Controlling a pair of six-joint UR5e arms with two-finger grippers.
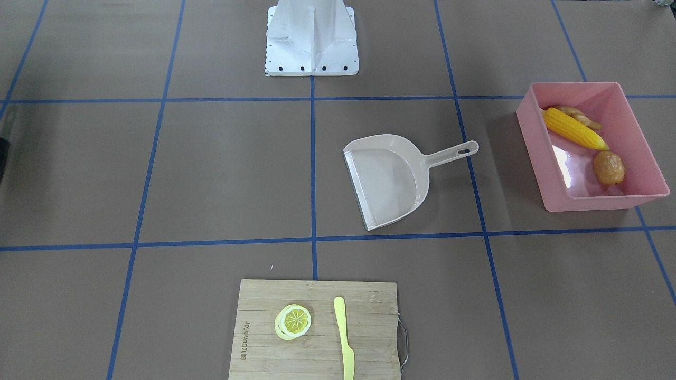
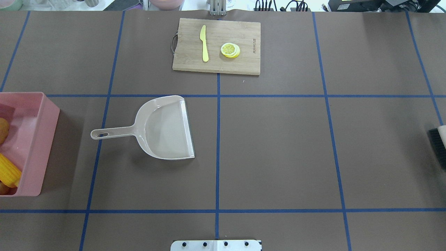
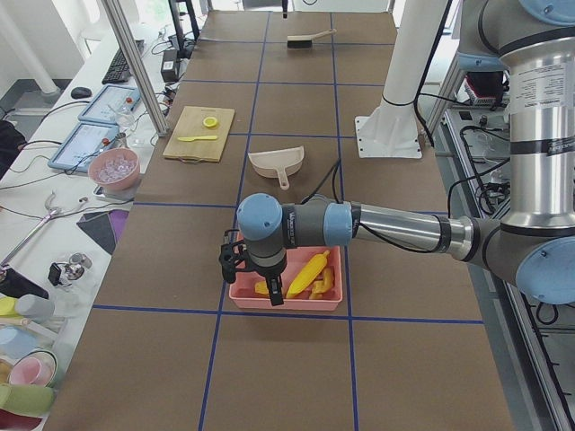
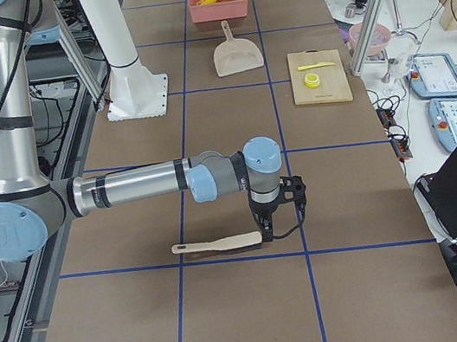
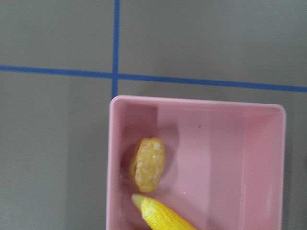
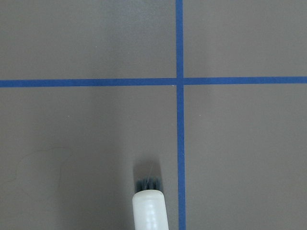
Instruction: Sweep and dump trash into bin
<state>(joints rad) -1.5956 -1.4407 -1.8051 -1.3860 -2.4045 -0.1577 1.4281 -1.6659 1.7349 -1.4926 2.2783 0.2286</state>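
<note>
**All three toy foods lie in the pink bin**

Front view: The bin (image 1: 597, 202) sits on the table (image 1: 211, 169) at the right, its long side running near to far. The corn cob (image 1: 574, 129) lies inside on a slant. Its fat end is far and left, and its pointy tip aims near and right. The potato (image 1: 608, 168) sits just beside that tip. The ginger root (image 1: 578, 115) peeks out from behind the corn, on the far side. The dustpan (image 1: 388, 179) lies in the middle, well apart from the bin, with its handle pointing right toward it. The cutting board (image 1: 264, 327) at the near edge holds the lemon slice (image 1: 293, 321) and the knife (image 1: 344, 332).

Overhead view: The bin is cut off at the left edge. The brush (image 2: 438, 146) shows at the right edge.

Left side view: The left gripper (image 3: 269, 296) hangs over the near wall of the bin. I cannot tell how its jaws stand.

Right side view: The right gripper (image 4: 267, 231) is right over one end of the brush, which lies flat with its pale handle pointing left. I cannot tell how these jaws stand either.

Left wrist view: The corn tip points up and left at the potato.

Right wrist view: One end of the brush shows at the bottom edge.
</note>
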